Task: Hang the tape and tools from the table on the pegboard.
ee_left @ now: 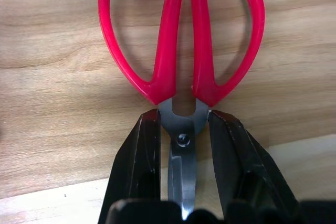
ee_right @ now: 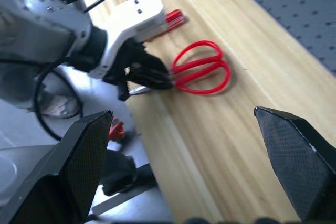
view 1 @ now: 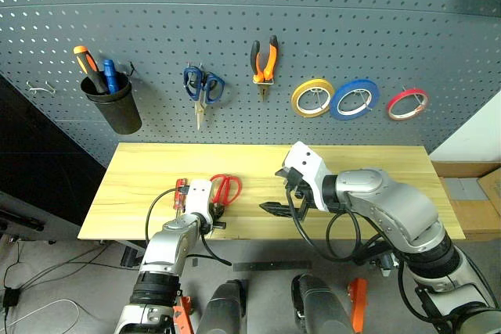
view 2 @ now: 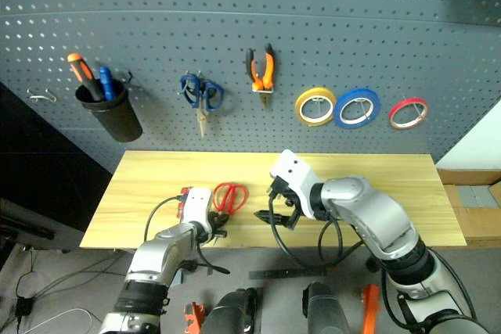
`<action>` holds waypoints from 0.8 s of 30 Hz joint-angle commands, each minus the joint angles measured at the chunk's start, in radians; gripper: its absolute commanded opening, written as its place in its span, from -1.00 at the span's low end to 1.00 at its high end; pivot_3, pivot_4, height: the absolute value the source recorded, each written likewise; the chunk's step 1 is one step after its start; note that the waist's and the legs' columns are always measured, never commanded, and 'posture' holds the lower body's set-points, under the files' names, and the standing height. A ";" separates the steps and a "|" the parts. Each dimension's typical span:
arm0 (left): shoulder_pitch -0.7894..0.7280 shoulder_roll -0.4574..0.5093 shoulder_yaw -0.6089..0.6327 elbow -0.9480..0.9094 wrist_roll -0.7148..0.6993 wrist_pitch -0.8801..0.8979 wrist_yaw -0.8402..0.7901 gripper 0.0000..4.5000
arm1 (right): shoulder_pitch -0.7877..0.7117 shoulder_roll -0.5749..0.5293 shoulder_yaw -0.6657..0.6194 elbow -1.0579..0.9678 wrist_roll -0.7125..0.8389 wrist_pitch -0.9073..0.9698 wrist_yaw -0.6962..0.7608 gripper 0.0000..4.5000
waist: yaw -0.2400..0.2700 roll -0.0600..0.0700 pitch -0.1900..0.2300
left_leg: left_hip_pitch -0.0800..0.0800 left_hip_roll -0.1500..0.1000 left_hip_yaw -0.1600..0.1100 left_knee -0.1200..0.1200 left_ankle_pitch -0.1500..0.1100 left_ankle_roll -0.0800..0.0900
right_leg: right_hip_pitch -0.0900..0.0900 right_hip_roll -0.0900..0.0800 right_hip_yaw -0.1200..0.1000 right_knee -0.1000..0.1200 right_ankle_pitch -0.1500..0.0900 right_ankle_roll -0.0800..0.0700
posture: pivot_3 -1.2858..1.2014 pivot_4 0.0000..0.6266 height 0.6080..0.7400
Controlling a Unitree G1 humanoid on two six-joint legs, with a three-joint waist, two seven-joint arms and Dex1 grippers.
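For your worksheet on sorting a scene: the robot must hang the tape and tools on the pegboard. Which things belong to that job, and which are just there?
Job: red scissors, red screwdriver, pliers, red tape, pegboard, table.

Just there: blue scissors, yellow tape, blue tape, black cup.

Red scissors [ee_left: 181,40]: blade tips hidden below the left gripper [ee_left: 184,145] fingers; loop tops cut off by frame edge. Red screwdriver [view 1: 180,191] mostly hidden behind the left wrist. Cup [view 1: 114,105] hides tool shafts.
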 commanded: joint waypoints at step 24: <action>0.038 0.085 0.099 -0.466 0.087 -0.523 -0.009 -0.57 | 0.014 0.029 -0.174 -0.046 -0.001 -0.490 -0.010 1.00 | 0.005 0.000 0.000 | -0.001 0.001 0.001 0.000 0.000 0.000 | 0.000 0.001 -0.001 -0.002 0.000 0.000 | -0.03 -0.35 1.00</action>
